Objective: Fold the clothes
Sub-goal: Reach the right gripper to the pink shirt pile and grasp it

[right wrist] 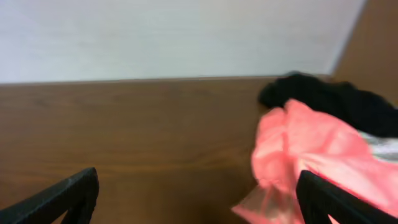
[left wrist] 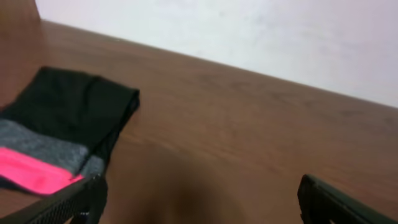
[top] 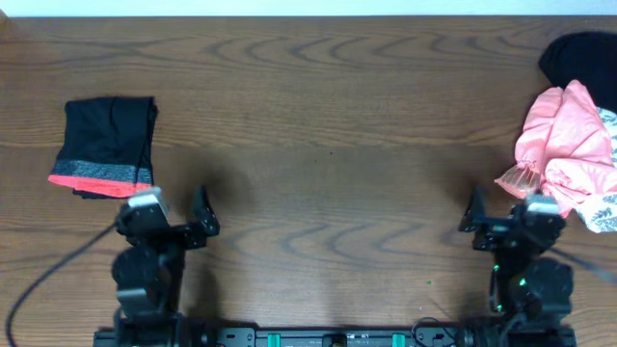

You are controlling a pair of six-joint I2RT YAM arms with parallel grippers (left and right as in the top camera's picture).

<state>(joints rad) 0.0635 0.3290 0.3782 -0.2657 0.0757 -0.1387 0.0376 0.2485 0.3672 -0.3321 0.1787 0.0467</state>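
Wood table [top: 328, 116]; white wall [right wrist: 155, 37] shows only in the wrist views. Overhead: banded black garment [top: 106, 145] folded far left. Salmon-pink garment [top: 569, 145] bunched far right, touching plain black garment [top: 578, 58]. White printed garment [top: 607, 207] cut off at frame edge. Left gripper [top: 175, 205] and right gripper [top: 508, 214] sit low at near edge, jaws spread, empty.

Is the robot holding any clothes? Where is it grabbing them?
Nothing is held. The left gripper and the right gripper are both open and empty.

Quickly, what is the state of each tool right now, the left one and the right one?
Left tool: open, holding nothing.
Right tool: open, holding nothing.
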